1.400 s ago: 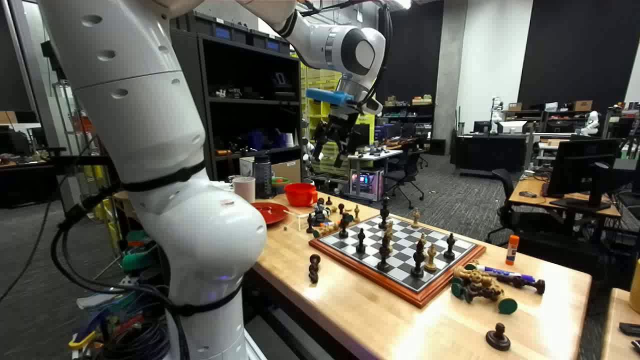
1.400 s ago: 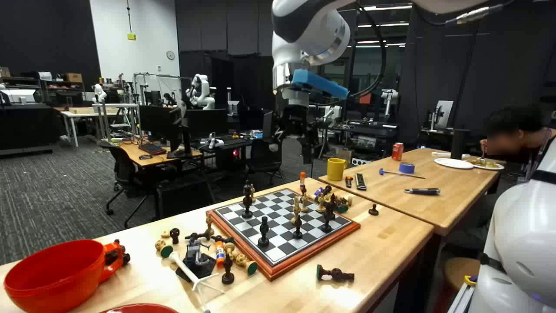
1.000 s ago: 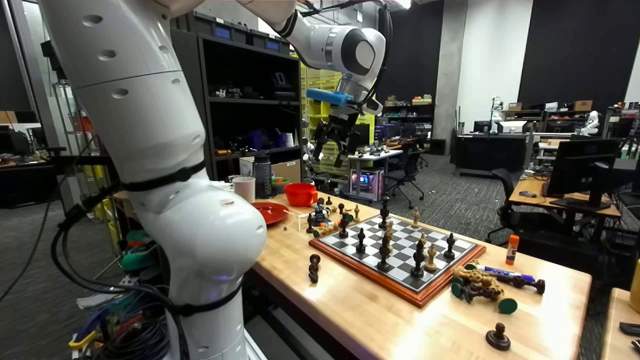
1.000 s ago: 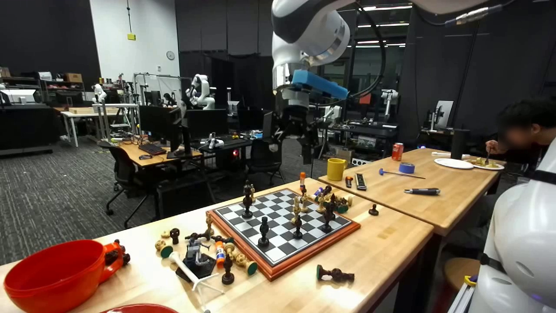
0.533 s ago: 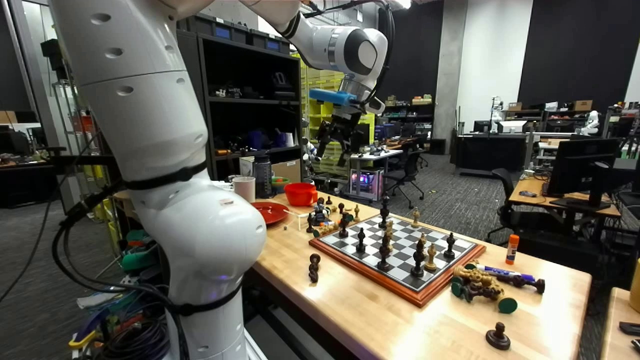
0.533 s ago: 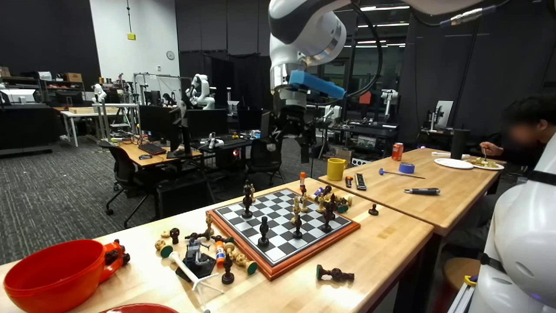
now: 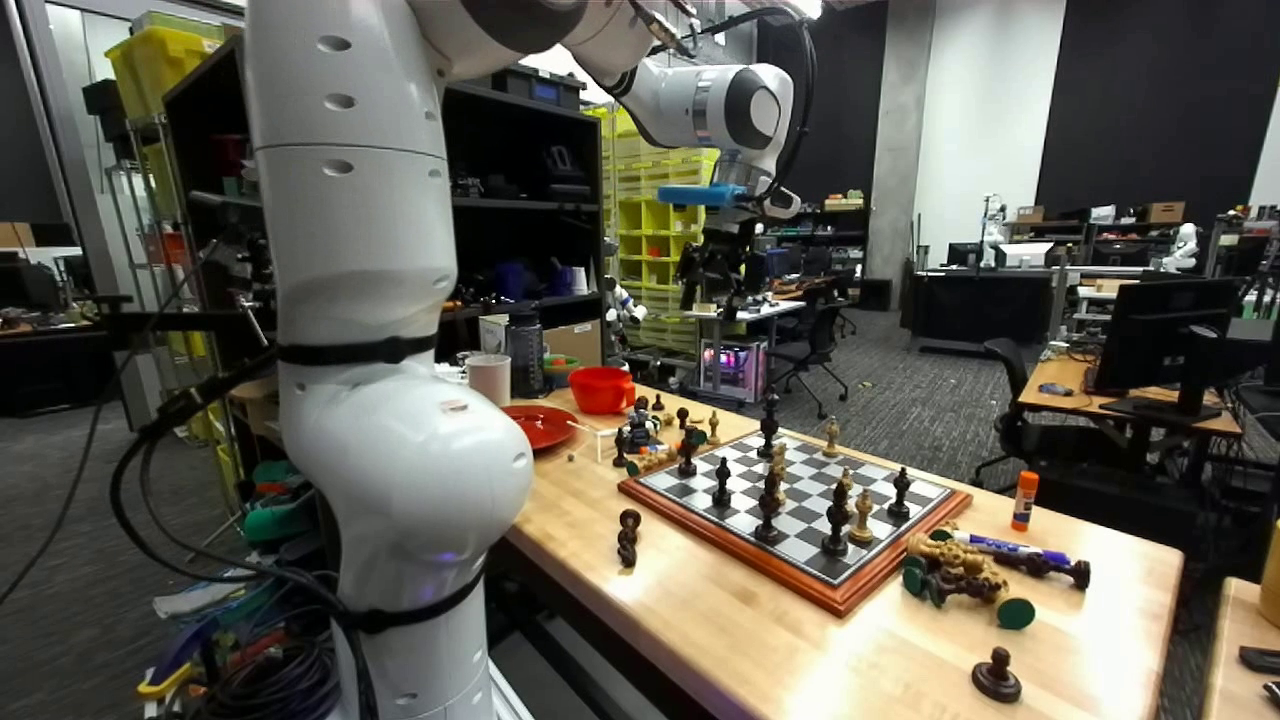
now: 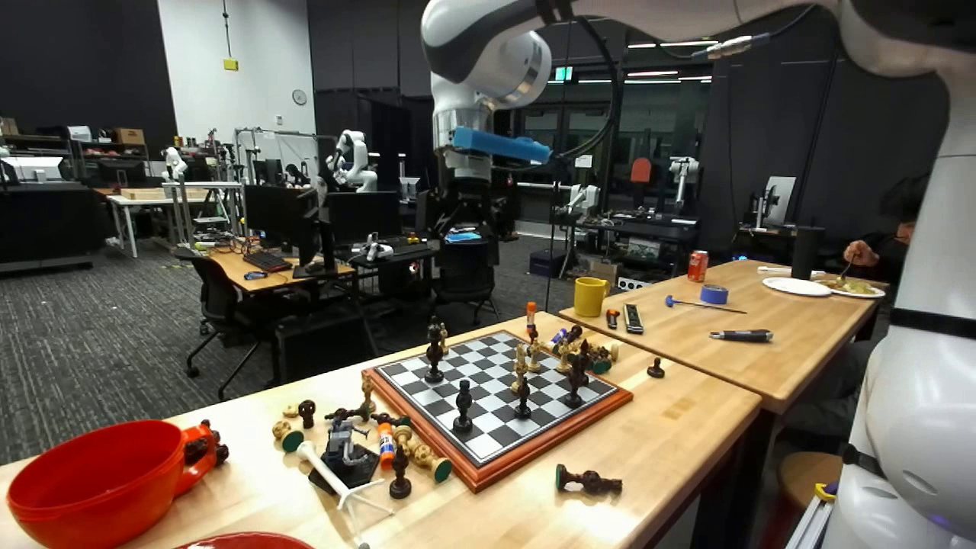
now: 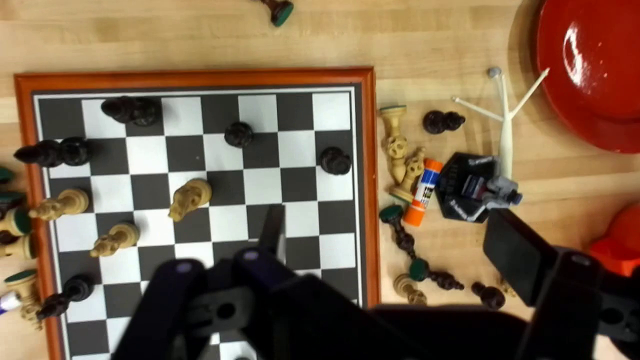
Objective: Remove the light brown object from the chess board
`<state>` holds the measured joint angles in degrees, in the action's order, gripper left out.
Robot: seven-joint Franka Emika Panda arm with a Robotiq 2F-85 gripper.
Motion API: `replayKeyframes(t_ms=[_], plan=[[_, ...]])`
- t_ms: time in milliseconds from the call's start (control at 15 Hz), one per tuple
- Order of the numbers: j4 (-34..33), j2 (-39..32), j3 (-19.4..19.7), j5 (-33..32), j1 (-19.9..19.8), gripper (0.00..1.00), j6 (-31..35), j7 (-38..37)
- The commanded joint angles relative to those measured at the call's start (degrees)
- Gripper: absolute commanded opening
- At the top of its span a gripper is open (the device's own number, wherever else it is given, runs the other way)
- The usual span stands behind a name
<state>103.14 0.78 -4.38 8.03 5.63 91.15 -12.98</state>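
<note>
The chess board lies on the wooden table and shows in both exterior views. Several light brown chess pieces stand on it among dark ones. In the wrist view three show: a horse-like piece near the middle, another piece to its lower left, and one by the left rim. An exterior view shows one more light brown piece at the far side. My gripper is open and empty, pointing down. It hangs high above the tabletop in both exterior views.
Dark pieces stand on the board. Beside its rim lie fallen pieces, a glue stick, a black stand and a white tripod. A red plate and red bowl are farther along. More fallen pieces lie opposite.
The arm has swung: my gripper has moved right in an exterior view and left in an exterior view, and now hangs more upright. The board and pieces have not moved.
</note>
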Motion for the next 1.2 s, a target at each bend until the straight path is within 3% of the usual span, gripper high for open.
replayKeyframes(t_ms=[0, 467, 533, 1000, 1133], plan=[[-10.44, -7.86, 0.17, -3.13, -0.46, 1.0, -1.46, -4.47], [-23.4, -17.95, 3.21, -5.48, -1.1, 1.0, -1.33, -9.81], [-19.37, -15.71, 2.9, -3.94, -1.19, 1.0, -0.33, -7.71], [-22.64, -18.04, 3.44, -4.4, -1.18, 1.0, -0.36, -8.78], [-21.41, -18.37, 4.01, -5.28, -1.02, 1.0, 4.69, -10.9]])
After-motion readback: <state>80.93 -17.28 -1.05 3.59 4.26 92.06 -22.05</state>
